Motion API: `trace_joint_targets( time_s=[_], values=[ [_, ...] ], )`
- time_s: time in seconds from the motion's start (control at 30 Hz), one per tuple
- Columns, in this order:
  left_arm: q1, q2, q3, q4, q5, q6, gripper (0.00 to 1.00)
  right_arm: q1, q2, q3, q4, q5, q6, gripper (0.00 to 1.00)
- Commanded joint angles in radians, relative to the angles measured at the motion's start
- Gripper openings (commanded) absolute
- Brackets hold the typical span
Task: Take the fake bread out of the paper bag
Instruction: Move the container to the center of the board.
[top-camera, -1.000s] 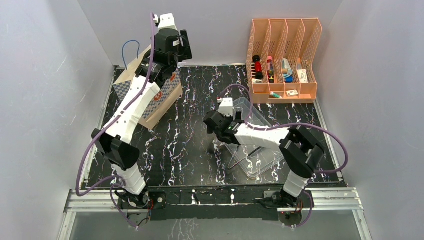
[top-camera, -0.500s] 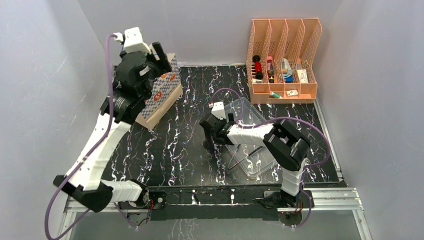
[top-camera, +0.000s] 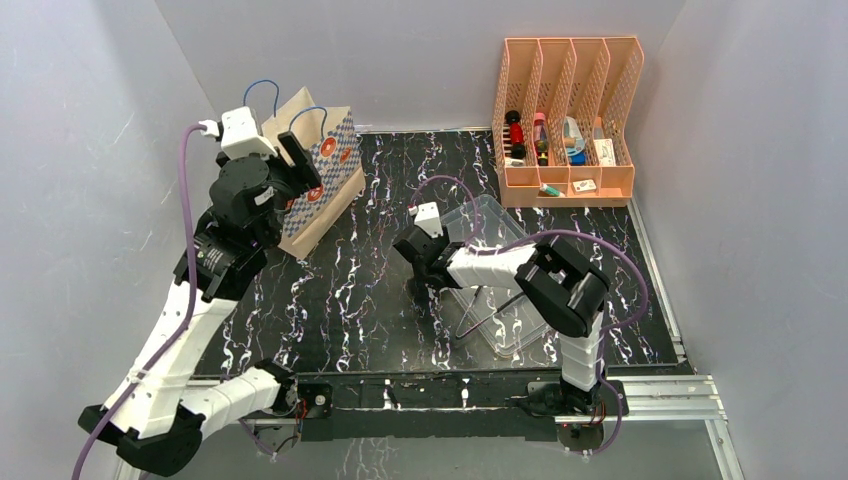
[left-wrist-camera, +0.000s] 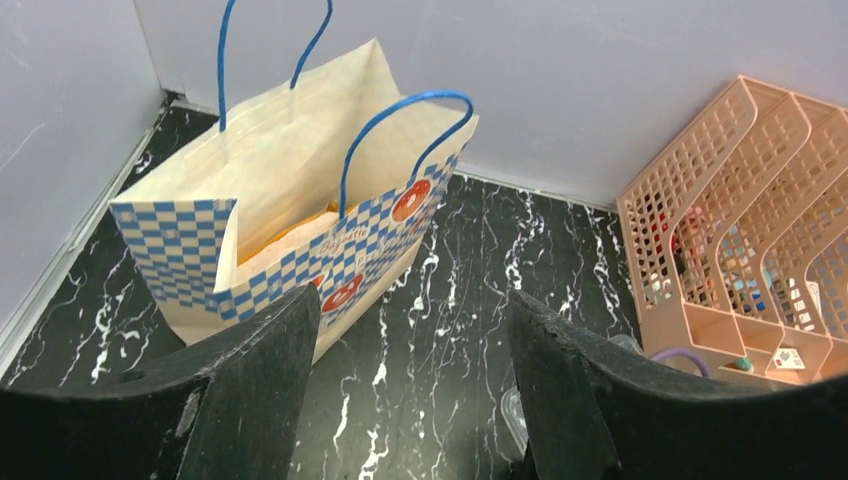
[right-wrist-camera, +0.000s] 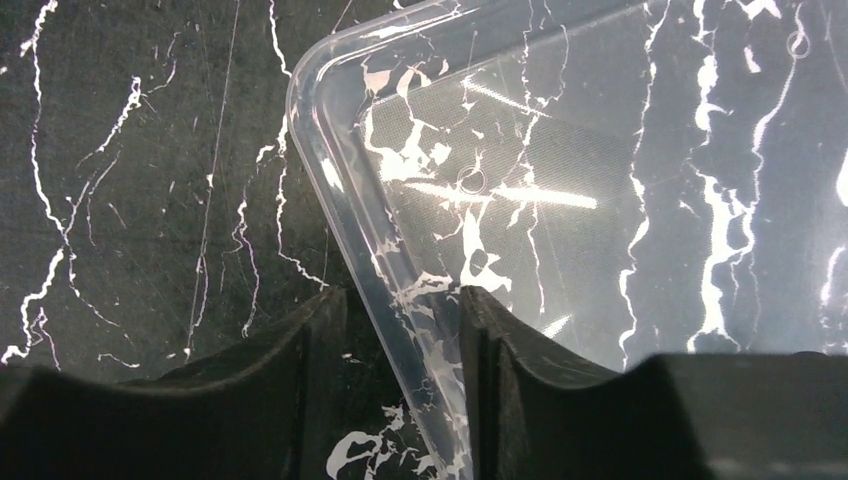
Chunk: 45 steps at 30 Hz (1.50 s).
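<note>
Right end effector (right-wrist-camera: 400, 312): clamping together on a corner rim of a clear rectangular plastic tray (right-wrist-camera: 520, 170), which is sitting right of the middle of the black marbled tabletop (top-camera: 350, 300).
Left end effector (left-wrist-camera: 410, 330): hovering over the left side with its fingers spread wide apart, gripping nothing, facing the far-left corner.
Tan kraft paper bag (left-wrist-camera: 290, 150): standing open-mouthed in the far-left corner, its blue-and-white checkered band and blue cord handles showing.
Fake bread (left-wrist-camera: 285, 230): lying inside the bag, only an orange-tan sliver showing.
Peach plastic file organiser (top-camera: 565, 110): standing in the far-right corner, holding small items.
</note>
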Motion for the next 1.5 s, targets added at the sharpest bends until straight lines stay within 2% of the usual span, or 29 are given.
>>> trace_joint_targets(
  time_s=[0.0,0.13,0.17,0.37,0.67,1.07,1.2,1.47],
  values=[
    [-0.005,-0.059,-0.045,-0.028,-0.025,-0.015,0.66,0.004,0.016,0.056,0.051,0.015,-0.026,0.37],
    [-0.005,-0.102,-0.082,-0.047,-0.039,-0.014,0.66,-0.006,0.043,0.09,0.052,0.013,-0.036,0.24],
    [-0.005,-0.141,-0.108,-0.064,-0.052,-0.017,0.66,-0.019,0.062,0.124,0.072,0.003,-0.054,0.16],
    [-0.004,-0.188,-0.127,-0.093,-0.069,-0.023,0.65,-0.048,0.128,0.221,0.089,-0.024,-0.084,0.05],
    [-0.005,-0.255,-0.18,-0.126,-0.093,-0.039,0.65,-0.13,0.218,0.298,0.205,-0.069,-0.138,0.0],
    [-0.005,-0.267,-0.226,-0.092,-0.141,-0.016,0.65,-0.171,0.358,0.451,0.329,-0.147,-0.325,0.0],
    [-0.005,-0.287,-0.261,-0.072,-0.141,-0.02,0.65,-0.208,0.38,0.476,0.379,-0.228,-0.376,0.0],
    [-0.005,-0.274,-0.291,-0.048,-0.152,-0.013,0.65,-0.263,0.534,0.723,0.325,-0.306,-0.446,0.0]
  ],
)
